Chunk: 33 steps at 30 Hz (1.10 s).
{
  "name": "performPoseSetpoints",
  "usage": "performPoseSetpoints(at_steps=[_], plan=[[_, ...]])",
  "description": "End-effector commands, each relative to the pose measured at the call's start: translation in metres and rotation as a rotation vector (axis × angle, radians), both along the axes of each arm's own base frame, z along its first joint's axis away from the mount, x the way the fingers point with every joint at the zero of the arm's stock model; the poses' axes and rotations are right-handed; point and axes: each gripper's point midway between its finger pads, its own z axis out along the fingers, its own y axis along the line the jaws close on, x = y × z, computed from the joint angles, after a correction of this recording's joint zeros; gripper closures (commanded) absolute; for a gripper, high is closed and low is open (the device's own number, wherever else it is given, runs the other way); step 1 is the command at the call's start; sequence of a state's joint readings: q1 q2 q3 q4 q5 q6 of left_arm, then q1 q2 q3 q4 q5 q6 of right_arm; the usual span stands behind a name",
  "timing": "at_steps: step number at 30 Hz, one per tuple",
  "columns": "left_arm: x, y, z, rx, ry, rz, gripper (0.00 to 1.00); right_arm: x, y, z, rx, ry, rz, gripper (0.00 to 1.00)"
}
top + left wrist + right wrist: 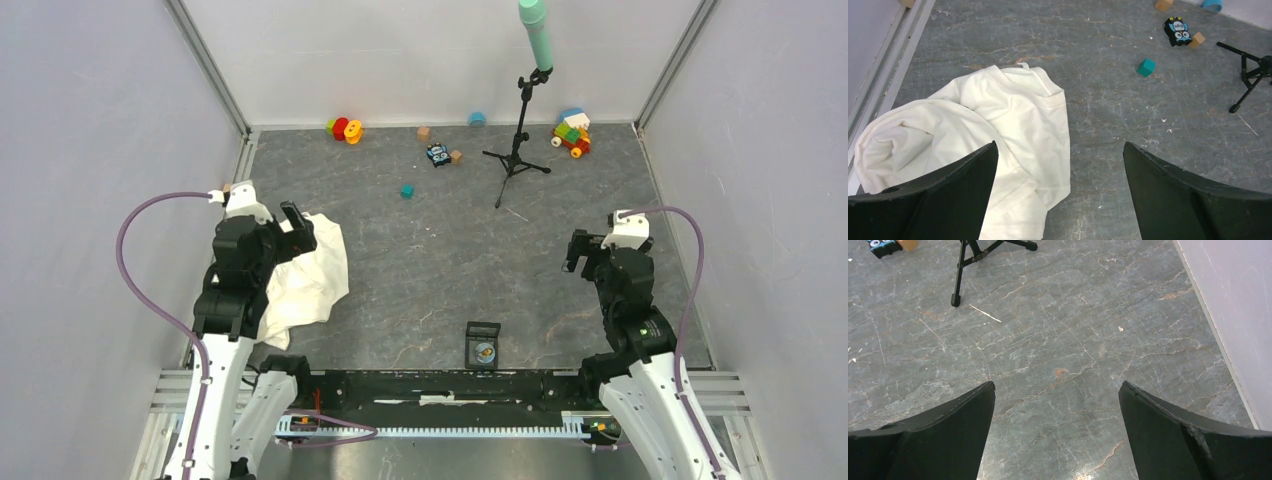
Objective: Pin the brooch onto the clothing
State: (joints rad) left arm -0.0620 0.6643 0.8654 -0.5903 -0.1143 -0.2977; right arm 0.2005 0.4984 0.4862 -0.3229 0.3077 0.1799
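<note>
The white T-shirt (308,280) lies crumpled at the table's left, its print hidden; it also fills the left of the left wrist view (998,135). The brooch (484,351), a tiny round disc with a bluish centre, sits in a black square holder (483,343) at the near middle edge. My left gripper (292,222) is open and empty above the shirt's far part, the shirt's right edge between its fingers (1060,152). My right gripper (578,250) is open and empty over bare table at the right (1057,390).
A black tripod stand (517,155) with a teal-tipped pole stands at the back right of centre. Small toys lie along the back: a black-and-blue toy (438,154), a teal cube (407,190), wooden blocks, coloured rings (345,129), a brick car (572,134). Walls close both sides.
</note>
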Motion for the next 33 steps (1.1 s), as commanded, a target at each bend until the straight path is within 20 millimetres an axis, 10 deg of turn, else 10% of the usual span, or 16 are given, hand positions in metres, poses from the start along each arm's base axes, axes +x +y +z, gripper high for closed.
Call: performPoseSetpoints(at_steps=[1,10,20,33], plan=[[0.004,0.008,0.005,-0.002,0.006,0.052,0.0,0.003,0.0,0.029,0.026,-0.055,-0.012,0.02],[0.001,0.027,-0.016,0.044,0.067,0.152,0.0,0.004,-0.011,0.021,-0.001,-0.058,-0.072,0.02],[0.0,0.006,-0.115,0.026,0.437,0.04,0.0,0.016,0.016,0.008,0.122,-0.084,0.023,0.02],[0.019,-0.031,-0.168,-0.225,0.562,0.061,0.02,0.02,0.057,-0.025,0.223,-0.011,0.209,0.02]])
